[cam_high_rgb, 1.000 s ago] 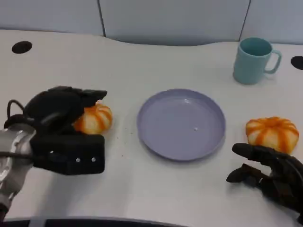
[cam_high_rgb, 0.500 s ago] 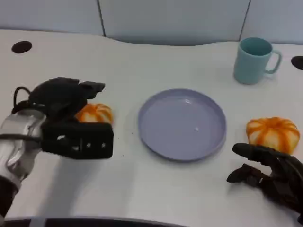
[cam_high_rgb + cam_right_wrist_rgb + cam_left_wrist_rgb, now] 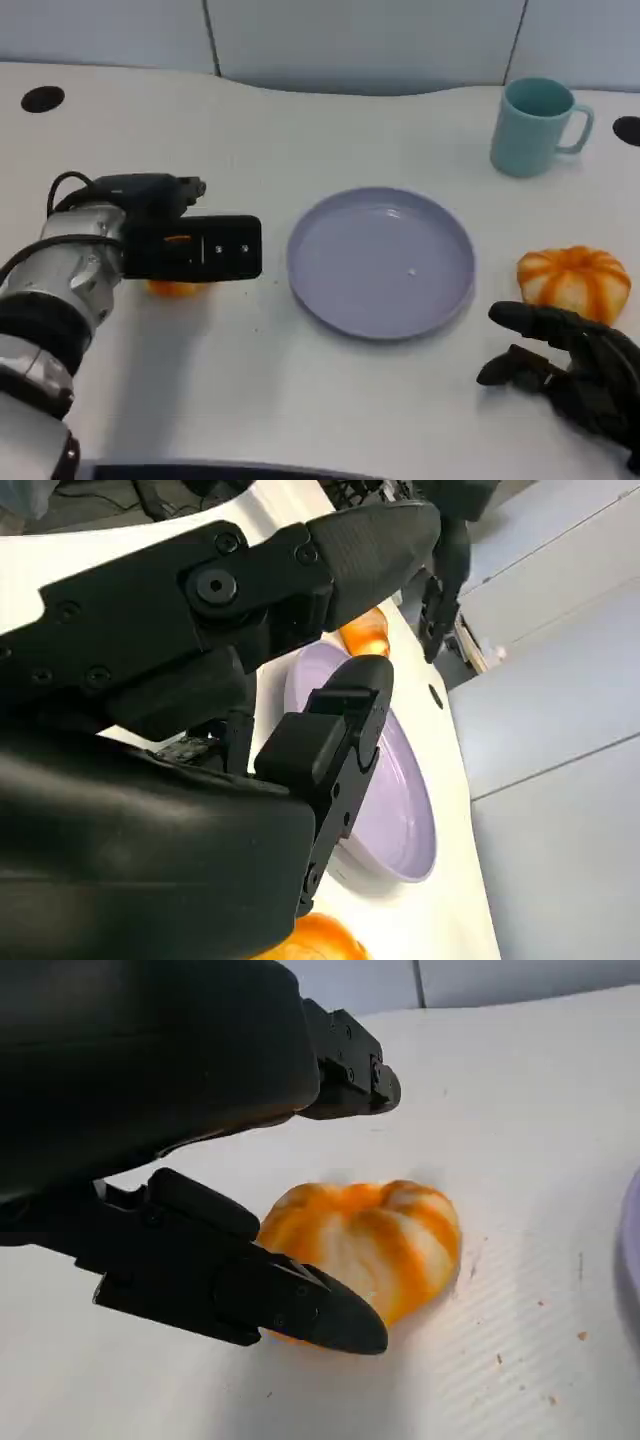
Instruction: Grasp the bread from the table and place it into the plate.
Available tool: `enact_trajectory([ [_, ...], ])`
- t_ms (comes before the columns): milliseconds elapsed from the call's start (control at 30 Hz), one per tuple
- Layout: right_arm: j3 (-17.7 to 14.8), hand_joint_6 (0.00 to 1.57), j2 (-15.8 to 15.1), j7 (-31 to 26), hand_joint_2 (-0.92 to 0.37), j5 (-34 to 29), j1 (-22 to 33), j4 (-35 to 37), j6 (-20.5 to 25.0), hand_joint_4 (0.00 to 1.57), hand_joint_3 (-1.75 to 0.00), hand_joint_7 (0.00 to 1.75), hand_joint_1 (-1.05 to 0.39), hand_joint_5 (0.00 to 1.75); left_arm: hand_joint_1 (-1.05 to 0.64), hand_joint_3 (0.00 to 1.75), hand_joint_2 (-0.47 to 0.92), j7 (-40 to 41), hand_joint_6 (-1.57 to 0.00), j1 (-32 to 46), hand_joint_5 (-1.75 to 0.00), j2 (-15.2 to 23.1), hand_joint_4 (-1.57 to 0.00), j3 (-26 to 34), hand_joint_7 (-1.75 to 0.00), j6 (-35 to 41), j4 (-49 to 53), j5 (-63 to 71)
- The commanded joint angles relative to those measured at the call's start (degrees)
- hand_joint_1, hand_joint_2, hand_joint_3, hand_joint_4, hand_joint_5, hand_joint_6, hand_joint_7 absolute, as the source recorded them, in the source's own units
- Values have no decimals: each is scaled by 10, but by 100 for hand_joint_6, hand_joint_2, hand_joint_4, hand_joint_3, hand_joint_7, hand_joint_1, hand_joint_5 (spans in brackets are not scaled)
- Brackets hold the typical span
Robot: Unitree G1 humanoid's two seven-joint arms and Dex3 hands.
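Left robot hand (image 3: pixel 190 245): stood over the left-side bread (image 3: pixel 178 289) at the left of the counter (image 3: pixel 330 400), covering most of it in the head view, where an orange sliver showed beneath. In the left wrist view the left robot hand (image 3: pixel 300 1200) had fingers (image 3: pixel 290 1305) spread to either side of the bread (image 3: pixel 375 1245), one lower finger above the near edge of the loaf, the upper finger apart above it. The bread rested on the counter surface, not gripped.

Right robot hand (image 3: pixel 570 365): lay at the lower right of the counter, fingers loosely parted and holding nothing, just in front of the second bread (image 3: pixel 573 280). Contact between them could not be told.

Bread, two pieces: round, orange with pale stripes. One under the left robot hand, left of the plate (image 3: pixel 380 262); one to the right of the plate.

Plate: lavender, round, middle of the counter, between the two loaves, nothing on it. Visible also in the right wrist view (image 3: pixel 395 810) past the black fingers.

Mug (image 3: pixel 535 127): teal, upright, handle to the right, far right of the counter, behind the second bread.

Counter: white, with small crumbs (image 3: pixel 545 1360) near the left-side bread.
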Motion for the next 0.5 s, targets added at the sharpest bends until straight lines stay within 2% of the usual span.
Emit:
enact_trajectory([
  [33,0,97,-2,-6,-92,-2,17,2,8,55,-8,2,-42,114,-69,0,85,19,-19,-32,-7,-7,-6,-10,-2,-9,48,-6],
  [500,2,97,-5,-3,-92,1,22,-1,12,58,-7,2,-43,110,-65,0,83,9,-22,-57,-8,-36,-7,-30,-1,7,122,-10],
])
